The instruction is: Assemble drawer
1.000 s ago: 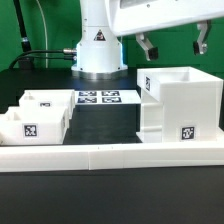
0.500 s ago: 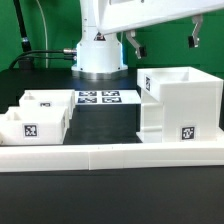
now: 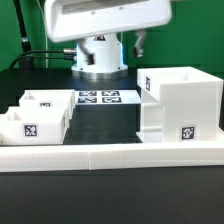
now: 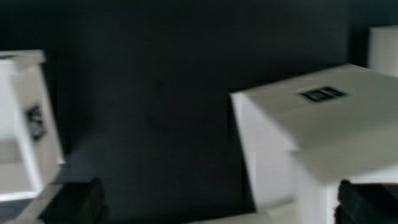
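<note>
Drawer housing [image 3: 186, 108] sits on the black table [image 3: 105, 125] at the exterior view's right, upright, with a square tag low on its front face. It stands just behind the long white rail [image 3: 110, 152]. You've got the two small trays [image 3: 32, 122] at the exterior view's left, side by side and touching or nearly so, well apart from the housing. Each shows a tag. The marker board [image 3: 98, 98] lies flat between trays and housing, farther back, in front of the arm's base [image 3: 98, 58].

Your gripper [image 4: 217, 200] hangs high above the table, clear of every part. In the wrist view its dark fingertips [image 4: 71, 202] stand wide apart with nothing between them, so it's spread and empty. That view also shows two tagged white parts below; you can't tell which is which from it. In the exterior view both dark fingers show under the white hand.
</note>
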{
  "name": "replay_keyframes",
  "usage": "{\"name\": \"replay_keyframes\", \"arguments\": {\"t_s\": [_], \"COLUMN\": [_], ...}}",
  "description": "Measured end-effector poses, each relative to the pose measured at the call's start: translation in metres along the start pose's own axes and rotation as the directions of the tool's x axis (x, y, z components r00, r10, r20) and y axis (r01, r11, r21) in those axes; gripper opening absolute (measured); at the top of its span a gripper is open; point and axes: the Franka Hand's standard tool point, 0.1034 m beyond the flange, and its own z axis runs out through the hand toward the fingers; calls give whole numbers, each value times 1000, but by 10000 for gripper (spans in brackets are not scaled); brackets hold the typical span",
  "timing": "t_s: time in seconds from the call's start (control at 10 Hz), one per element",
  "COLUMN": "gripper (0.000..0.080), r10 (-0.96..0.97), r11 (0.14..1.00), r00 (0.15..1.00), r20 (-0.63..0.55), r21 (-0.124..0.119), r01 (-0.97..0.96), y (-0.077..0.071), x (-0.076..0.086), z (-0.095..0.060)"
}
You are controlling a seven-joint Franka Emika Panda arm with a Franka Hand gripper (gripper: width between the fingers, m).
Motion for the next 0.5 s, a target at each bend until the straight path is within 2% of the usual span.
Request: {"name": "replay_keyframes", "arguments": {"t_s": [0.2, 0.5], "gripper": [649, 649], "r10": [16, 20], "r11": [1000, 1000], "r00": [1000, 1000], "r20": [2, 5], "r21": [-1, -3], "r01": [-16, -20], "y": [-3, 0], "x": [0, -1], "z": [1, 2]}}
